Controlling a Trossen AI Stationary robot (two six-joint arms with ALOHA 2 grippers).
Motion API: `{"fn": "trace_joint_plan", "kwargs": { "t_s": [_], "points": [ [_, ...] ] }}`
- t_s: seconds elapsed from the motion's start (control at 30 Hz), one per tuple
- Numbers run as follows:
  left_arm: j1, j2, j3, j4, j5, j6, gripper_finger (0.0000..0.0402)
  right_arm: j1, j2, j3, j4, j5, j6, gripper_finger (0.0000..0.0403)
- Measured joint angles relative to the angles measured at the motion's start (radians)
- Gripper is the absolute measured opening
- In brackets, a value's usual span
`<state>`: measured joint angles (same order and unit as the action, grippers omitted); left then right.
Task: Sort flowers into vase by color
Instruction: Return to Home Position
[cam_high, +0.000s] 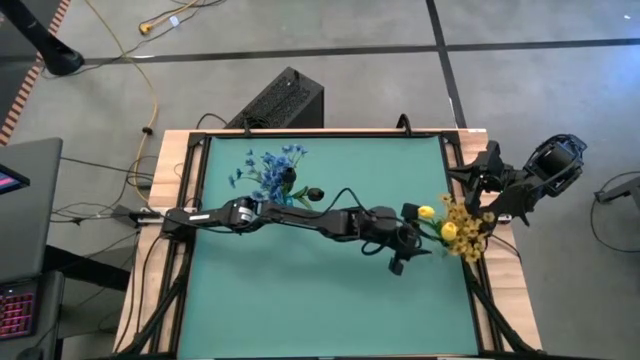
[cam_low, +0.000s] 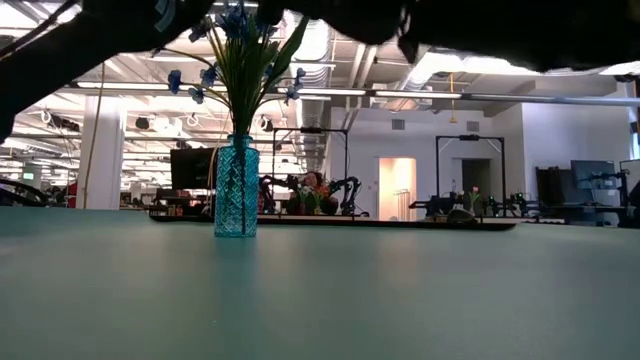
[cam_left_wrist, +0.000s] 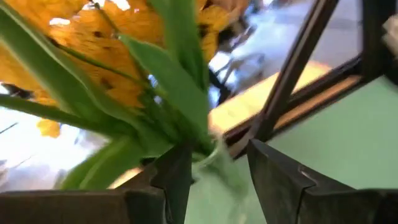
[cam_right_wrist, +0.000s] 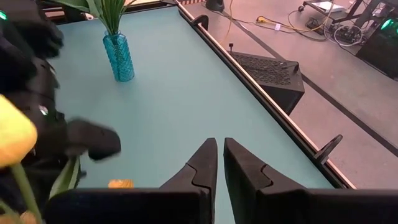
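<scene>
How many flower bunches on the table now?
2: blue blossoms in the turquoise glass vase, on the left; yellow-orange blossoms at the right edge, by the left gripper. The arm may hide others.

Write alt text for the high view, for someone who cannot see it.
The left arm reaches across a green table, its open left hand at a bunch of yellow flowers near the right edge. Farther left stand blue flowers; the right hand waits at the right edge.

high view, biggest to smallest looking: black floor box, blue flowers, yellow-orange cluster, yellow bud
1. black floor box
2. blue flowers and yellow-orange cluster, about alike
3. yellow bud
</scene>
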<state>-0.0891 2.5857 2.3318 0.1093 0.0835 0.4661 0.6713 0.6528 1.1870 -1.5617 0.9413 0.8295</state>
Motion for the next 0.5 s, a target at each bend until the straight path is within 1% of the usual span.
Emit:
{"fn": "trace_joint_plan", "kwargs": {
  "t_s": [0.1, 0.13, 0.33, 0.5],
  "points": [
    [-0.014, -0.043, 0.000, -0.094, -0.094, 0.043, 0.0143, 0.000, 0.000, 0.000, 0.000, 0.000, 0.000, 0.0056],
    [-0.020, -0.058, 0.000, -0.130, -0.109, 0.052, 0.0143, 0.000, 0.000, 0.000, 0.000, 0.001, 0.000, 0.0056],
    [-0.053, -0.133, 0.002, -0.389, -0.116, 0.034, 0.0142, 0.000, 0.000, 0.000, 0.000, 0.044, 0.000, 0.0056],
    [-0.069, -0.213, 0.002, -0.620, -0.117, 0.000, 0.0142, 0.000, -0.005, 0.000, 0.001, 0.099, 0.007, 0.0051]
  ]
}}
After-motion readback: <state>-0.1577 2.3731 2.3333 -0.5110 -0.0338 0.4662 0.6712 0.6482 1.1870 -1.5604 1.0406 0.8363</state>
